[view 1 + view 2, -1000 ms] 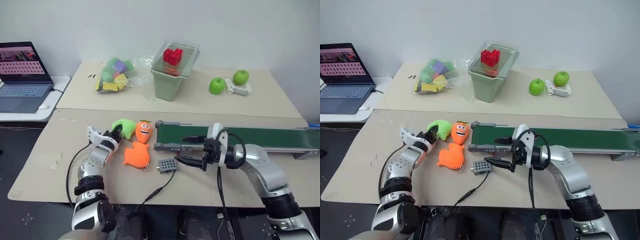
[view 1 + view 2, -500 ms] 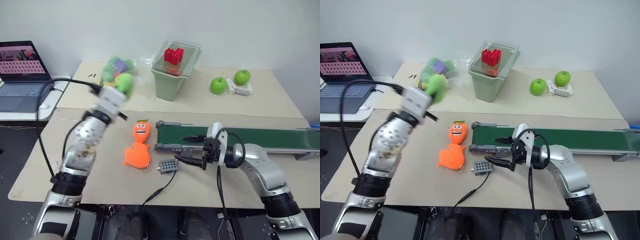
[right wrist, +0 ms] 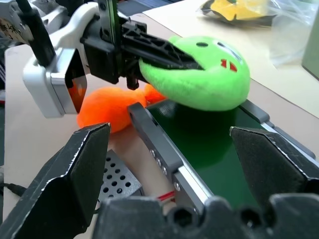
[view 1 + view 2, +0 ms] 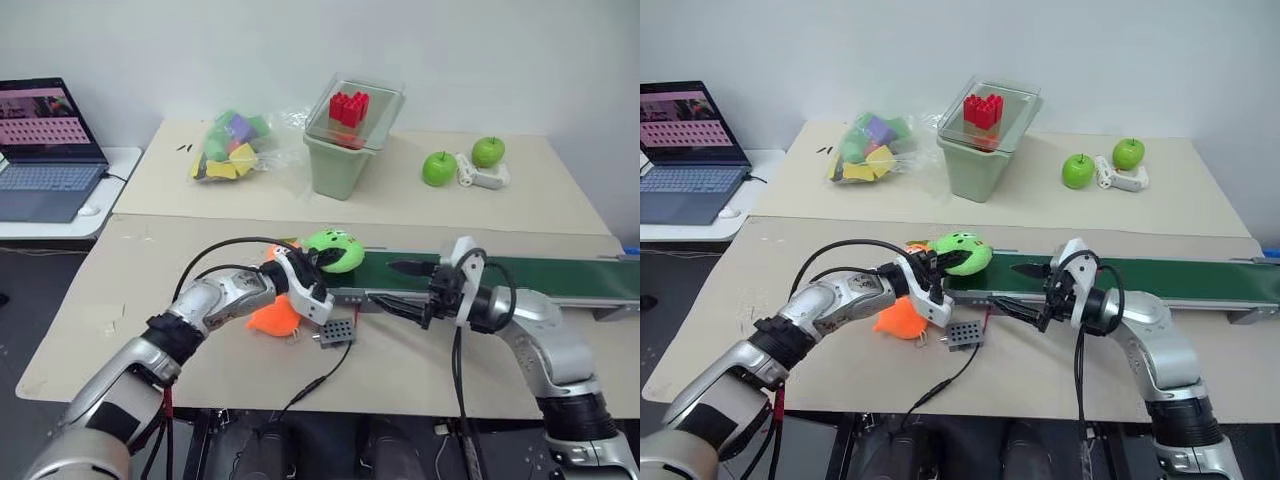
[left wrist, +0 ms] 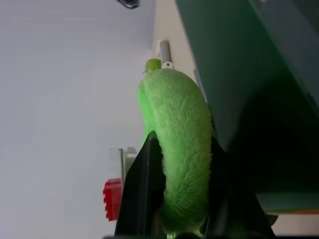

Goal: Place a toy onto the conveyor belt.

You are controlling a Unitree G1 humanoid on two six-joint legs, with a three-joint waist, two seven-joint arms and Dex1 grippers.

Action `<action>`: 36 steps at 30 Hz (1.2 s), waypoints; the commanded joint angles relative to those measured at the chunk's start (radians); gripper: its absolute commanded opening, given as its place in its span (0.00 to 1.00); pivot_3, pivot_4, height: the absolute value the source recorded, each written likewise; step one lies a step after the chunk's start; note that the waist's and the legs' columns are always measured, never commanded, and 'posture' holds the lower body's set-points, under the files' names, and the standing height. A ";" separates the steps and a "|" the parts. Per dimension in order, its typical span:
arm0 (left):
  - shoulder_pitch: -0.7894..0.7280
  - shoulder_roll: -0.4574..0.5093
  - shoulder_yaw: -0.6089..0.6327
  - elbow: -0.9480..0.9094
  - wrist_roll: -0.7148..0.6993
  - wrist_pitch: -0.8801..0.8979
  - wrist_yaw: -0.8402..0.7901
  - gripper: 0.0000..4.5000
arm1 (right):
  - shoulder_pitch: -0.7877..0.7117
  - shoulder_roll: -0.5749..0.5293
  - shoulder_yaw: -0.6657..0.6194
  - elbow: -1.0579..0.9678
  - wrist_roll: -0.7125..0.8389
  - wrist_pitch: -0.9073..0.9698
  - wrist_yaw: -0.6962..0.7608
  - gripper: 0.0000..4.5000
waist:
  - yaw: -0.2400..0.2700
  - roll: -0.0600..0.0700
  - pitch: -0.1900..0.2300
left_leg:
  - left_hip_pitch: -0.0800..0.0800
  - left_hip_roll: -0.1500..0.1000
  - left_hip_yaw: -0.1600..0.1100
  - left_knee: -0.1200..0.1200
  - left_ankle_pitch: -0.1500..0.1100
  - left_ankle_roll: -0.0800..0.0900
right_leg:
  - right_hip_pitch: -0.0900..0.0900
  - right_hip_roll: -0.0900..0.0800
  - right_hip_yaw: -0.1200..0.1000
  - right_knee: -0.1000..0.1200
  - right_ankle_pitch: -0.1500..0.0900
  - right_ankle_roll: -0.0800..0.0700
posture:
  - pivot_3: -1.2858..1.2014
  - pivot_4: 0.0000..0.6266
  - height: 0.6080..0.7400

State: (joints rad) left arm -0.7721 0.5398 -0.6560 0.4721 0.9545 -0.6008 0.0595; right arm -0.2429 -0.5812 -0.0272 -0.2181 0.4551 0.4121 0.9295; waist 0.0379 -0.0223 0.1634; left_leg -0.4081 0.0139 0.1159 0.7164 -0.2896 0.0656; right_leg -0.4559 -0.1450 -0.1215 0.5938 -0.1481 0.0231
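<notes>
Head views
Toy: one fuzzy lime-green plush (image 4: 334,250), rounded, with small dark eyes — clamped in the left gripper (image 4: 318,262) just above the near end of the belt.
Conveyor belt: one long flat dark-green belt (image 4: 560,276) with grey metal rails, running toward 3 o'clock from the toy.
Orange plush: two — a smiling carrot (image 4: 916,247) mostly hidden behind the left gripper, and a rounded one (image 4: 272,315) at 7 o'clock of the toy.
Right gripper: black fingers spread wide (image 4: 400,288), holding nothing, at the belt's near rail, at 4 o'clock of the toy.
Other goods: two shiny green apples (image 4: 438,168); one pale-green bin (image 4: 338,166) with a clear lid and red blocks (image 4: 349,106); one clear bag of coloured foam pieces (image 4: 228,147); one small grey perforated box (image 4: 336,333) on a black cable.
Surface and room: beige table (image 4: 150,300); white wall; open laptop (image 4: 45,150) on a side table at 9 o'clock.

Left wrist view
Toy: furry green body (image 5: 182,159) squeezed between two black fingers (image 5: 140,194); dark-green belt beside it.

Right wrist view
Toy: green plush (image 3: 207,74) hanging over the belt (image 3: 212,149), apart from it; spread black fingers (image 3: 75,169).
</notes>
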 commanded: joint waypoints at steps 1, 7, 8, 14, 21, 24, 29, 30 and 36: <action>-0.043 -0.032 -0.032 0.076 0.037 -0.062 0.055 0.13 | 0.023 -0.010 -0.046 -0.080 0.026 -0.002 -0.026 1.00 | -0.002 0.000 0.000 | 0.000 0.000 0.000 0.000 0.000 0.000 | 0.000 0.000 0.000 0.000 0.000 0.000 | 0.52 0.24 1.00; -0.063 -0.066 -0.030 0.158 0.022 -0.089 0.057 0.37 | 0.044 -0.013 -0.055 -0.100 0.028 0.004 -0.039 1.00 | -0.004 0.000 0.000 | 0.001 0.000 0.001 0.001 0.000 0.000 | 0.001 0.000 0.000 0.000 0.000 0.000 | 0.52 0.24 1.00; -0.065 -0.070 -0.031 0.166 0.020 -0.089 0.053 0.44 | 0.046 -0.014 -0.057 -0.101 0.029 0.004 -0.039 1.00 | -0.004 0.000 0.000 | 0.002 0.000 0.000 0.001 0.000 0.000 | 0.001 0.000 0.000 0.000 0.000 0.000 | 0.52 0.24 1.00; -0.063 -0.071 -0.028 0.174 0.025 -0.083 0.055 0.87 | 0.045 -0.020 -0.058 -0.100 0.032 0.007 -0.038 1.00 | -0.004 0.001 -0.001 | 0.003 0.001 0.000 0.005 -0.004 0.008 | 0.003 -0.001 0.000 0.002 0.000 0.000 | 0.52 0.24 1.00; -0.038 -0.065 -0.004 0.162 -0.018 -0.086 0.004 0.99 | 0.029 -0.021 -0.051 -0.089 0.032 0.007 -0.032 1.00 | -0.014 0.002 -0.001 | 0.009 0.001 -0.001 0.005 -0.005 0.010 | 0.010 -0.002 0.001 0.001 -0.003 0.006 | 0.52 0.24 1.00; -0.029 -0.053 0.006 0.143 -0.031 -0.088 -0.013 0.99 | 0.024 -0.021 -0.048 -0.082 0.030 0.004 -0.029 1.00 | -0.016 0.002 -0.001 | 0.009 0.001 -0.001 0.005 -0.005 0.010 | 0.010 -0.002 0.000 0.001 0.000 0.000 | 0.52 0.24 1.00; 0.000 -0.006 0.035 0.086 -0.063 -0.100 -0.057 0.99 | 0.012 -0.018 -0.041 -0.068 0.026 0.001 -0.019 1.00 | -0.027 0.002 -0.001 | 0.009 0.001 -0.001 0.005 -0.005 0.009 | 0.010 -0.002 0.000 0.002 0.000 0.000 | 0.52 0.24 1.00; 0.006 0.003 0.040 0.078 -0.068 -0.103 -0.065 0.99 | 0.009 -0.017 -0.039 -0.063 0.024 -0.001 -0.017 1.00 | -0.029 0.002 -0.001 | 0.009 0.001 -0.001 0.005 -0.005 0.009 | 0.010 -0.002 0.000 0.001 0.000 0.000 | 0.52 0.24 1.00; 0.051 0.092 0.080 0.019 -0.111 -0.123 -0.138 0.99 | -0.009 -0.008 -0.027 -0.039 0.018 -0.010 -0.007 1.00 | -0.035 0.002 -0.001 | 0.010 0.001 0.000 0.005 -0.004 0.009 | 0.010 -0.002 0.001 0.002 0.000 0.000 | 0.52 0.24 1.00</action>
State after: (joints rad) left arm -0.7518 0.5906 -0.5753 0.4782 0.8413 -0.7170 -0.0287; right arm -0.2321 -0.5893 -0.0463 -0.2434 0.4557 0.4185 0.9155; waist 0.0025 -0.0203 0.1621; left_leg -0.3980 0.0154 0.1155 0.7211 -0.2938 0.0744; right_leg -0.4460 -0.1467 -0.1207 0.5955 -0.1480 0.0232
